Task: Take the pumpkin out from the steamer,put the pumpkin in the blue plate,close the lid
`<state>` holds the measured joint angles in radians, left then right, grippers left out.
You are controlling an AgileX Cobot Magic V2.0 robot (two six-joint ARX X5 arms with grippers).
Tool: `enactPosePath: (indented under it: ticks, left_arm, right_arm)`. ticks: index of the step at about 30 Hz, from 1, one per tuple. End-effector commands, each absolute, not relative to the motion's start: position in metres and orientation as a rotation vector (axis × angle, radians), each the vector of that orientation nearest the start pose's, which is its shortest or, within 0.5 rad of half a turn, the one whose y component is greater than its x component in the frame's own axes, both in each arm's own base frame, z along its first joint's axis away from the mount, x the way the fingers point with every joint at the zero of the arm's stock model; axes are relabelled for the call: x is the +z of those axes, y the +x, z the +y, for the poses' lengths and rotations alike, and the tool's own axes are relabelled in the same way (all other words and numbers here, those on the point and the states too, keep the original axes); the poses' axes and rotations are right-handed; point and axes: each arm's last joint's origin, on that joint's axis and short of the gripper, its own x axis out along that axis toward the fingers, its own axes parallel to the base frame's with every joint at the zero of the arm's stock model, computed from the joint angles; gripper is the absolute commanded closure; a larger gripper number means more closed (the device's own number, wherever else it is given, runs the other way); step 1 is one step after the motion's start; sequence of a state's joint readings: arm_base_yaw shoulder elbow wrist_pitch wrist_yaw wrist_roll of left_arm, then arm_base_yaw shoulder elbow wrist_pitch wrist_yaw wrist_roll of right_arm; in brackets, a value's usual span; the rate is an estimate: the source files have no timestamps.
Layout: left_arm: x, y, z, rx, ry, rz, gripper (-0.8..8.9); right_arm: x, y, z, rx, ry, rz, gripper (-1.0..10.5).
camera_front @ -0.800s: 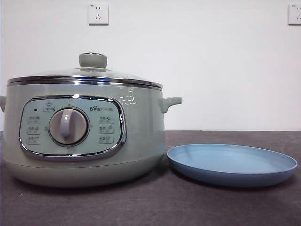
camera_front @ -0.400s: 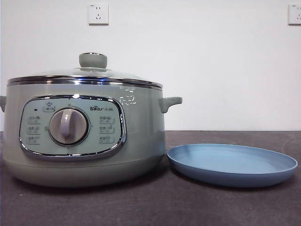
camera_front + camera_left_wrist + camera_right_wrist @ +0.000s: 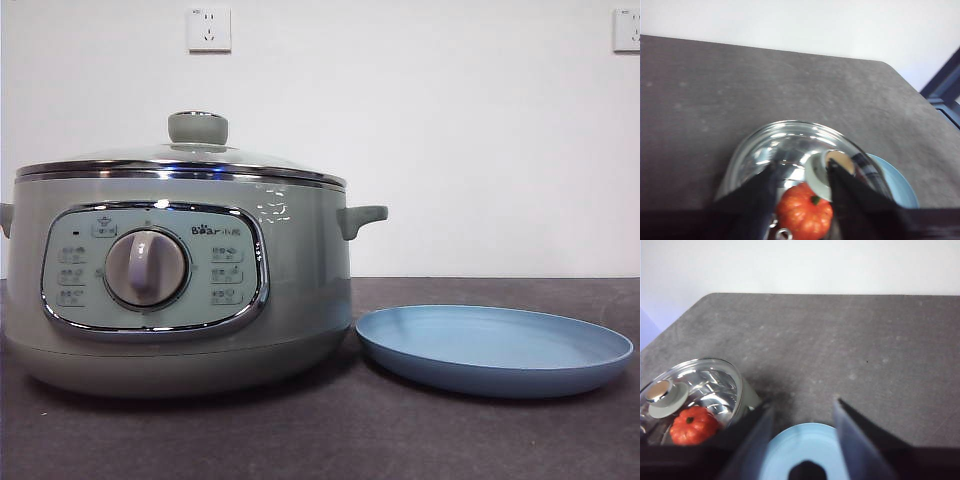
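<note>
The sage-green steamer [image 3: 180,290] stands at the left of the table with its glass lid [image 3: 180,158] seated on it, knob [image 3: 197,128] on top. Through the glass, both wrist views show the orange pumpkin [image 3: 804,218] [image 3: 694,425] inside. To the steamer's right lies the blue plate [image 3: 494,348], with nothing in it. My left gripper [image 3: 801,172] hovers open in front of the steamer, back from its knob [image 3: 827,167]. High over the plate [image 3: 800,450] my right gripper [image 3: 801,407] is also open. No arm shows in the front view.
Dark grey tabletop surrounds the steamer and plate. A white wall with two sockets [image 3: 208,30] stands behind. The table's far edge and corner show in both wrist views.
</note>
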<state>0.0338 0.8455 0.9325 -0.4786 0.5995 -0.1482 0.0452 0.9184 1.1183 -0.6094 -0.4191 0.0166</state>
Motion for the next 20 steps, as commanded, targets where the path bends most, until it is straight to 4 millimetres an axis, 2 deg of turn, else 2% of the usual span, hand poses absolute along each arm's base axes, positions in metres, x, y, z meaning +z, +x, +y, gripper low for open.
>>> enactPosePath:
  ticks: [1, 7, 11, 20]
  left_arm:
    - [0.353, 0.173, -0.018, -0.583, -0.241, 0.417, 2.75]
    - [0.366, 0.190, -0.041, -0.660, -0.218, 0.461, 2.75]
    - [0.366, 0.204, -0.062, -0.654, -0.157, 0.537, 2.75]
    - [0.340, 0.229, -0.113, -0.619, 0.027, 0.699, 2.80]
  right_arm:
    - [0.380, 0.177, 0.022, 0.470, 0.081, 0.431, 3.8]
    - [0.379, 0.177, 0.027, 0.494, 0.078, 0.445, 3.8]
    - [0.378, 0.177, 0.027, 0.497, 0.078, 0.455, 3.8]
    - [0.376, 0.176, 0.027, 0.495, 0.082, 0.481, 3.8]
